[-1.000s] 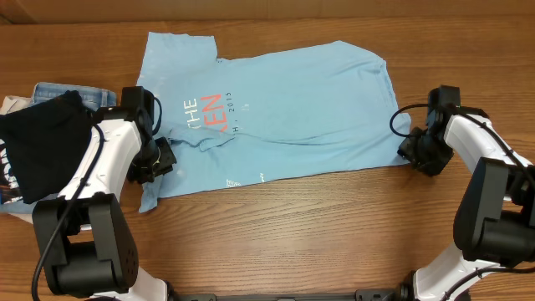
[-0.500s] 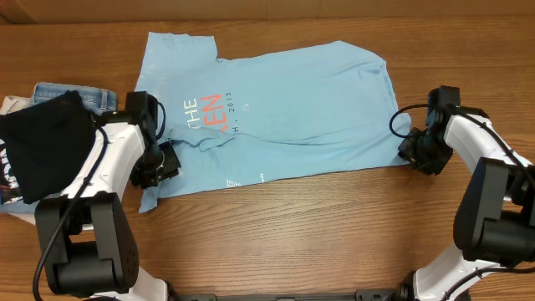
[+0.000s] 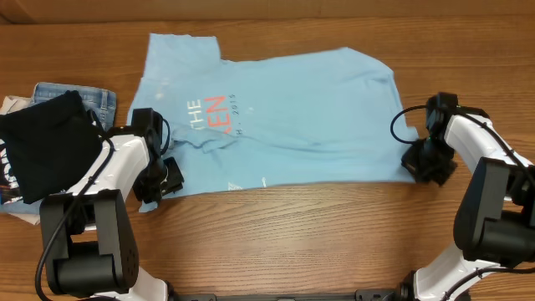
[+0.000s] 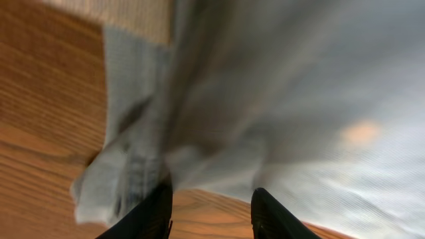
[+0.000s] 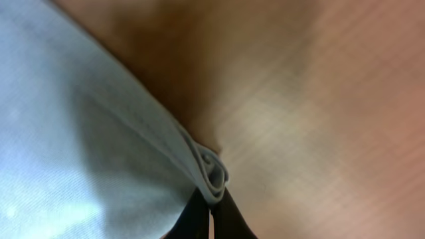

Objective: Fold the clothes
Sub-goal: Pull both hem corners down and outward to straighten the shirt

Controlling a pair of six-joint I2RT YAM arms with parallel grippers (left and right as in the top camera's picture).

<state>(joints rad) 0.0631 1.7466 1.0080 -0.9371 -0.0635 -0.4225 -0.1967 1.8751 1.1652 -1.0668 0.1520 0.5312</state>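
Blue T-shirt [image 3: 284, 113]: lying spread between both grippers.
right gripper [image 5: 212, 207]: pinching its folded hem.
left gripper [image 4: 211, 211]: gaping apart, bunched corner just beyond.
Blur: smearing both wrist views.

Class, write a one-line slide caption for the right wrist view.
Right gripper, jaws pinched shut on a bunched edge of the light-blue T-shirt above the wooden table.

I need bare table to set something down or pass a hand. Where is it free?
Widest free patch: the near strip of the wooden table, between the lower edge of the light sky-blue cotton T-shirt and the arm bases. A narrower strip runs beyond the shirt's far edge. Crowded: the left end, with the black garment piled over blue denim jeans.
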